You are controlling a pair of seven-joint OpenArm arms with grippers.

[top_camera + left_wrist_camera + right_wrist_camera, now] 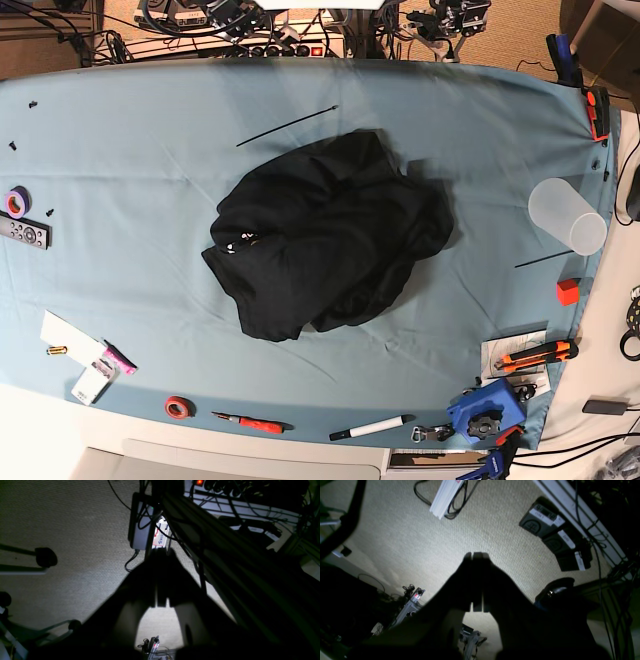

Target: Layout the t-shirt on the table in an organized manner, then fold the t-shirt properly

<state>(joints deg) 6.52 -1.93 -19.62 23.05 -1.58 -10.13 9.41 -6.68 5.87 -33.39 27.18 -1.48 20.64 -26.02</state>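
Overhead base view, left to right: a remote control [22,233] and a roll of tape [15,201] lie at the left edge of the table [120,150]; the t-shirt [325,235] sits crumpled in a black heap near the table's centre, well apart from the edge clutter; a translucent cup [567,215] lies on its side at the right edge, with an orange utility knife [535,354] nearer the front. The shirt appears light, limp and free of stiffness, so it should drape and drag rather than slide as one piece; the outer hem or a shoulder seam at the heap's margin looks the most practical place to pinch. A small white print or mark is visible on the left part of the heap, but sleeves, collar and hem cannot be told apart within the folds. Both arms show at the top edge of the base view. Each wrist view faces carpeted floor and cabling: the left gripper [162,552] and the right gripper [476,555] show as dark silhouettes with fingertips drawn together, holding nothing.
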